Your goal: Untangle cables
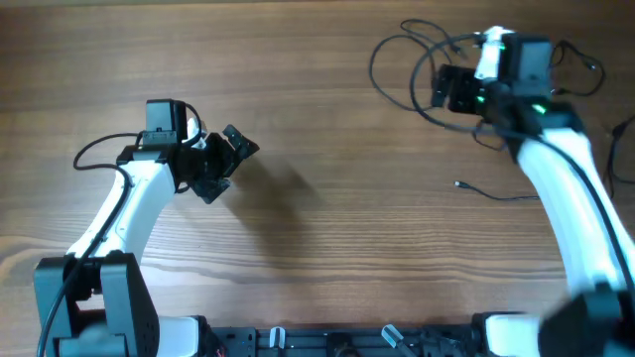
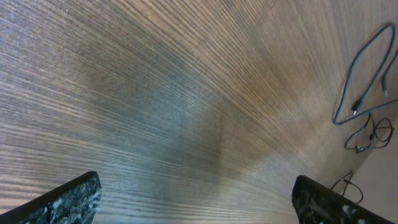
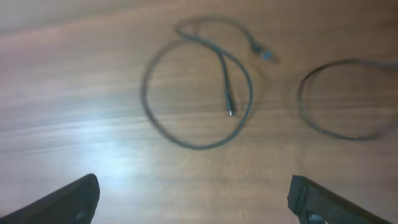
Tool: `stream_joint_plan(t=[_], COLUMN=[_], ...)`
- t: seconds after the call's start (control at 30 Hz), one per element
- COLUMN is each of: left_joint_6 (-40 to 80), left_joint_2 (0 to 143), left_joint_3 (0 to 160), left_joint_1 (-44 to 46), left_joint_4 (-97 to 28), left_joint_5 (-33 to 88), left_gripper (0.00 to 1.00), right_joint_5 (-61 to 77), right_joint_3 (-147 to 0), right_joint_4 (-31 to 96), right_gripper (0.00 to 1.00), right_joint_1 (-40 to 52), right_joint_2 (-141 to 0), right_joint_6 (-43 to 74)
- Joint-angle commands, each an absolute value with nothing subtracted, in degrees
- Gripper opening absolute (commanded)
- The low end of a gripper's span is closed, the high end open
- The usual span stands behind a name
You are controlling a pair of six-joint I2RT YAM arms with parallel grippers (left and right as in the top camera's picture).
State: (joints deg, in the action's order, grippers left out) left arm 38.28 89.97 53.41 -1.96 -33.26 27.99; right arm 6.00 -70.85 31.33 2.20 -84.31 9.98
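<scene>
The cables are thin black cords lying in loose overlapping loops (image 1: 397,55) at the far right of the wooden table. One separate cord (image 1: 496,194) with a tiny plug end lies nearer the front. My right gripper (image 1: 448,89) hovers over the loops, open and empty. Its wrist view shows a round loop (image 3: 198,93) with a plug end inside it, and a second loop (image 3: 339,99) to the right, both ahead of the open fingers (image 3: 193,193). My left gripper (image 1: 226,167) is open and empty over bare wood at the left (image 2: 196,190). Its view shows cords (image 2: 364,81) far off.
The wooden table (image 1: 317,228) fills the views. More thin cord (image 1: 585,64) trails behind the right arm near the back right edge. The arm bases stand at the front edge.
</scene>
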Motion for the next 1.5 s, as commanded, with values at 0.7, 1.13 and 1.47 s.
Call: stream_joint_plan(t=[0.7,1.13,1.47], left_joint_6=[38.0,38.0,38.0], left_joint_2=[89.3,89.3,89.3], left_joint_3=[54.2,54.2,54.2], left_joint_1=[-2.2,-2.2,-2.2], left_joint_4=[-33.3,-33.3,-33.3], left_joint_5=[28.4,28.4,28.4], left_gripper=[1.00,1.00,1.00], right_joint_5=[6.4,6.5,5.3], right_joint_3=[-66.6,-66.6,-66.6], right_joint_4=[70.7,90.7,90.6], right_gripper=[1.00,1.00,1.00], right_joint_1=[2.4,2.4,2.4], right_joint_2=[-28.0,-25.0,-25.0], right_joint_6=[20.3,28.7,28.7])
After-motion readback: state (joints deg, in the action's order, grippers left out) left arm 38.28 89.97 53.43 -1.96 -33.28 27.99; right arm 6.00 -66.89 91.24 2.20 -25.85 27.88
